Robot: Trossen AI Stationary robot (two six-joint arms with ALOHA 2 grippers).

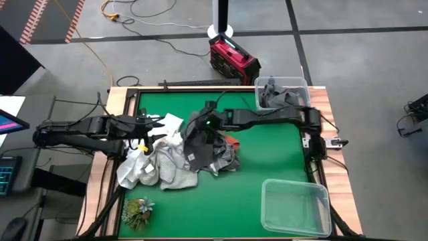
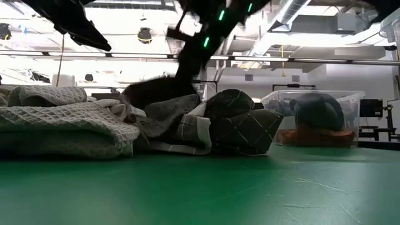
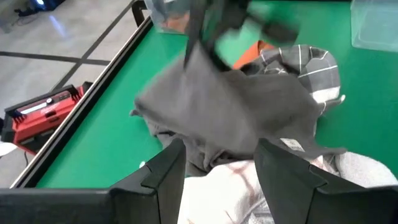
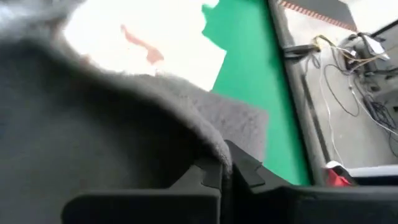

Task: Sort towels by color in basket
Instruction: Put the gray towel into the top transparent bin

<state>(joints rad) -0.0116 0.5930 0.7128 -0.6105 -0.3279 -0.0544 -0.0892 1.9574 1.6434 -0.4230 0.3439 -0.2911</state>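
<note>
Already grey towels in bin

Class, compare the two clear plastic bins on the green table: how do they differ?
The far bin holds dark grey cloth; the near bin looks bare inside. The far bin sits at the table's far right corner, the near bin at its near right corner. Both are clear plastic.

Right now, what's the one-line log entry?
right hand: shut on dark grey towel | left hand: open beside pile | far bin: holds dark towels

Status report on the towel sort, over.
Right gripper shut on dark grey towel, above pile. Left gripper open, beside pile. Nothing in the way.
</note>
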